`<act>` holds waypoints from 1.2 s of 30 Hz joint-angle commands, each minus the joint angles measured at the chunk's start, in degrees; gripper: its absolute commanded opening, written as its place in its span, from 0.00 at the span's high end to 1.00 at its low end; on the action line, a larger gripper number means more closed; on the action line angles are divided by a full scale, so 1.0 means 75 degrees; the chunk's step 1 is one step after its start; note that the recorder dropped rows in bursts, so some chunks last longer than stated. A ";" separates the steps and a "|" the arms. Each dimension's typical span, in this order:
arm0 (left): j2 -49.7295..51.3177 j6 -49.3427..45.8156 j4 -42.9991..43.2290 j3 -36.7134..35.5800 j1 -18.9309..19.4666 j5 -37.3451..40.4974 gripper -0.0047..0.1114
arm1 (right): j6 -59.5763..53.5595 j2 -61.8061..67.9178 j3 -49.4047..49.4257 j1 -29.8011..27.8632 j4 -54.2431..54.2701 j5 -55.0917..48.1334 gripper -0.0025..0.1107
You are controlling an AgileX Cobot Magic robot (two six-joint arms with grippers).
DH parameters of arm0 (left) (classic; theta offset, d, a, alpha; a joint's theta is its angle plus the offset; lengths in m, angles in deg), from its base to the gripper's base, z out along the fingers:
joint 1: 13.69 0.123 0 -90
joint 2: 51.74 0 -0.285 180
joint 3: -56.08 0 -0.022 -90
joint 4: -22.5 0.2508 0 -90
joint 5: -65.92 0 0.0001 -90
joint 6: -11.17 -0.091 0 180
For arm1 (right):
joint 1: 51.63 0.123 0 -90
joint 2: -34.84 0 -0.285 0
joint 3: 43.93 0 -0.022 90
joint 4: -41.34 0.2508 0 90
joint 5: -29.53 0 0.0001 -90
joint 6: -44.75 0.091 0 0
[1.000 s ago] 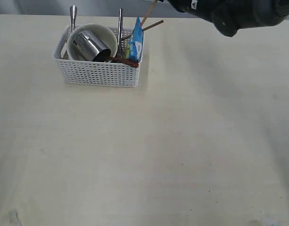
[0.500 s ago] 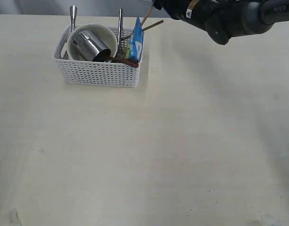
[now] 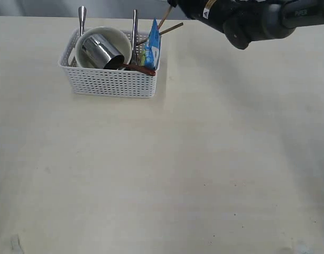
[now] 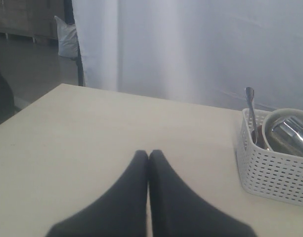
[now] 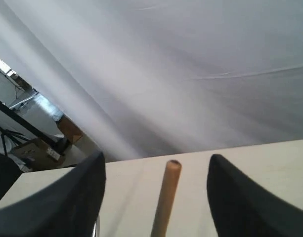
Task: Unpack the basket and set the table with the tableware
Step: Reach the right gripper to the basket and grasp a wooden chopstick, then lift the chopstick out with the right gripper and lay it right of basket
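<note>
A large pale cream-beige table (image 3: 151,180) fills the view. On the left side, the left gripper (image 4: 149,157) is over bare tabletop, its two black fingers pressed together with nothing between them.

Toward the table's far left stands a white rectangular plastic lattice basket (image 3: 111,82). Inside it, from left to right:
- an upright steel utensil handle (image 3: 82,16)
- a cream bowl (image 3: 111,33) tipped on its side, with a shiny steel cup (image 3: 100,51) lying in it
- a second upright steel handle (image 3: 135,26)
- a dark red spoon (image 3: 140,68) across the front rim
- a blue snack packet (image 3: 152,47) standing on edge by the right wall
- two wooden chopsticks (image 3: 171,28) leaning out over the right corner

At top right, the black right arm (image 3: 246,18) reaches toward the chopsticks. The right gripper (image 5: 155,168) has its jaws spread wide. One chopstick's tip stands between them, with a gap on each side.
</note>
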 commanded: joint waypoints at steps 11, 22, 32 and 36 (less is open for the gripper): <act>-0.0022 0.0037 0.0030 -0.0027 0.0023 -0.0021 0.96 | 0.0198 0.0031 -0.0051 0.0001 -0.0401 0.0108 0.92; -0.0022 0.0037 0.0030 -0.0027 0.0023 -0.0021 0.96 | -0.0502 -0.0324 -0.0051 -0.0026 -0.0386 0.0108 0.98; -0.0022 0.0037 0.0030 -0.0027 0.0023 -0.0021 0.96 | -0.2098 -0.1053 -0.0051 -0.0026 -0.0370 0.0096 0.98; -0.0022 0.0037 0.0030 -0.0027 0.0023 -0.0021 0.96 | -0.2398 -0.1365 -0.0051 -0.0026 -0.0370 0.0096 0.98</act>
